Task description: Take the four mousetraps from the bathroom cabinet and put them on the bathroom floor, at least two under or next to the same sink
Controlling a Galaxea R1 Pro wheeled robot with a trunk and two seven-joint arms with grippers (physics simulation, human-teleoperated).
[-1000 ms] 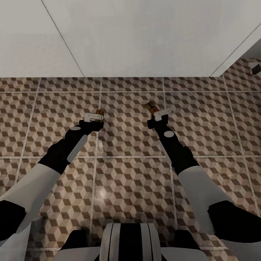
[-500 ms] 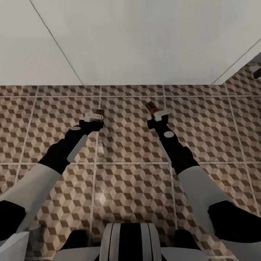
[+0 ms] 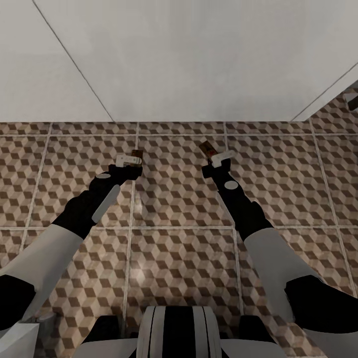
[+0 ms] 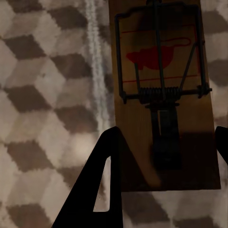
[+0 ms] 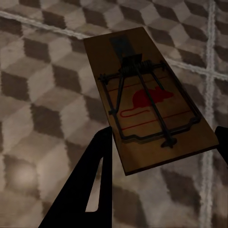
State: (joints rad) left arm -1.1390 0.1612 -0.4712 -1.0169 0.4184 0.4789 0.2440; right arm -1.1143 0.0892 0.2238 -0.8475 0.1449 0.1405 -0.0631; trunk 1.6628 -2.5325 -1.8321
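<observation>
Mousetraps ride one in each claw, the left gripper (image 3: 133, 160) clamped on one mousetrap (image 4: 161, 95) and the right gripper (image 3: 217, 158) on another (image 5: 147, 99), both above the cube-patterned bathroom floor (image 3: 179, 248), neither yet laid down.

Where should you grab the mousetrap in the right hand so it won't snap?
Probably by the two long side edges of the wooden board, as the right gripper seems to hold its mousetrap now. The board is flat and thin, and its top carries the wire spring and bar, best kept clear of.
</observation>
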